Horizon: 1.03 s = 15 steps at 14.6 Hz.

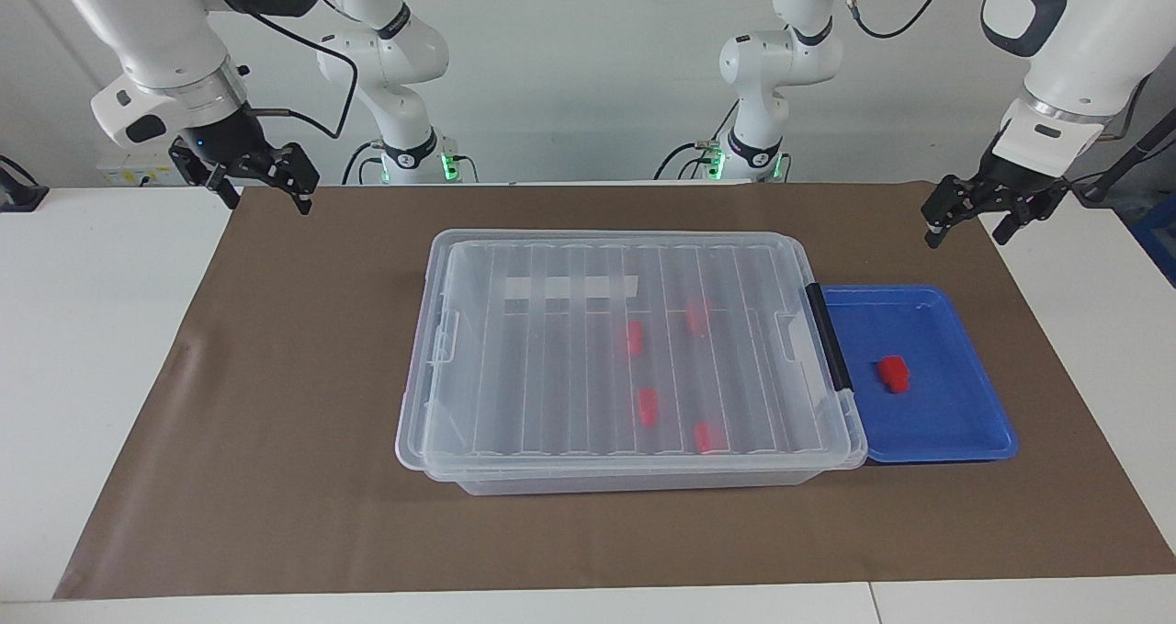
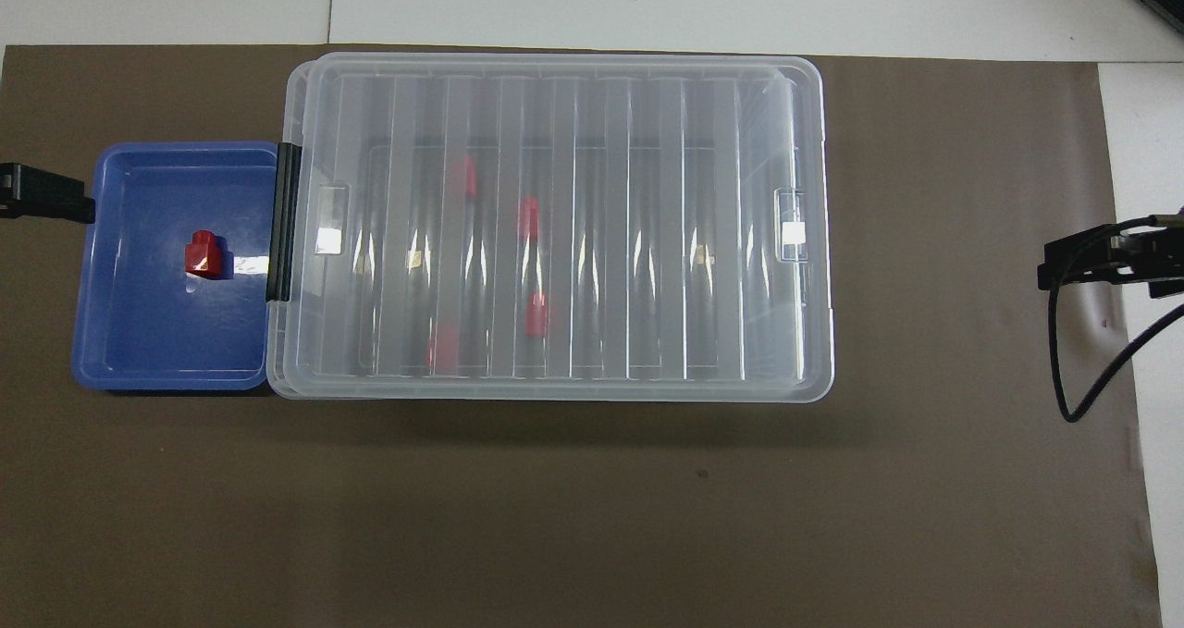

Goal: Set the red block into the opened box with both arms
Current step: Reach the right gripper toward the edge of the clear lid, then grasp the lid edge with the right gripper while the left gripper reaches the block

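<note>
On the blue tray (image 1: 955,440) at the left arm's end, the red block (image 1: 892,373) lies free, ready for pickup. Beside it, the box (image 1: 478,459) is lidded, four red blocks (image 1: 648,405) inside. Left gripper (image 1: 972,218) and right gripper (image 1: 253,183) hang released over the mat (image 1: 276,422), both arms waiting.

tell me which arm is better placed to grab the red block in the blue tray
Left. The left gripper hangs open at the tray's end of the table, close to the red block. The right gripper waits past the box's other end.
</note>
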Motion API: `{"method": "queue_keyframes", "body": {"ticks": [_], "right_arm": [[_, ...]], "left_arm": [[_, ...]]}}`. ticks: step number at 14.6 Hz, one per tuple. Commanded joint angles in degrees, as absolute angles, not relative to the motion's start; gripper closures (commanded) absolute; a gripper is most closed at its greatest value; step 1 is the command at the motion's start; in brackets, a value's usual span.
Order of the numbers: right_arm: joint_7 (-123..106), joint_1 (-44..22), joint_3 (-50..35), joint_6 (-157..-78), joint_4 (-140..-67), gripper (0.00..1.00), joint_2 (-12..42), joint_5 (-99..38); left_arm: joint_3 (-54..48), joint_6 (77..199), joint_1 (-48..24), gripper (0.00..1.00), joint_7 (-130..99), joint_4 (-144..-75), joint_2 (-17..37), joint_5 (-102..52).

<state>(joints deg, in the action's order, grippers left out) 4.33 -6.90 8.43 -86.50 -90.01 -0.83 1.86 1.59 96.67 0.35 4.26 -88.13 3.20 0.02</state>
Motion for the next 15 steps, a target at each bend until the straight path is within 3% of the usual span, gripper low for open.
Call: {"method": "queue_keyframes", "body": {"ticks": [1,6,9,15], "right_arm": [[3.6,-6.6,8.3,-86.6,-90.1,0.00,-0.9,2.2],[3.3,-6.8,8.1,-90.4,-91.9,0.00,-1.0,1.4],[4.0,-9.7,7.5,-102.0,-98.3,0.00,-1.0,1.1],[4.7,-15.0,7.5,-116.3,-99.8,0.00,6.2,-4.1]], "left_arm": [[2.2,95.9,-0.3,0.00,3.8,-88.3,2.5,-1.1],[2.2,96.0,-0.3,0.00,3.8,-88.4,2.5,-1.1],[2.2,96.0,-0.3,0.00,3.8,-88.4,2.5,-1.1],[2.3,100.7,0.4,0.00,3.6,-94.6,-0.1,-1.1]]}}
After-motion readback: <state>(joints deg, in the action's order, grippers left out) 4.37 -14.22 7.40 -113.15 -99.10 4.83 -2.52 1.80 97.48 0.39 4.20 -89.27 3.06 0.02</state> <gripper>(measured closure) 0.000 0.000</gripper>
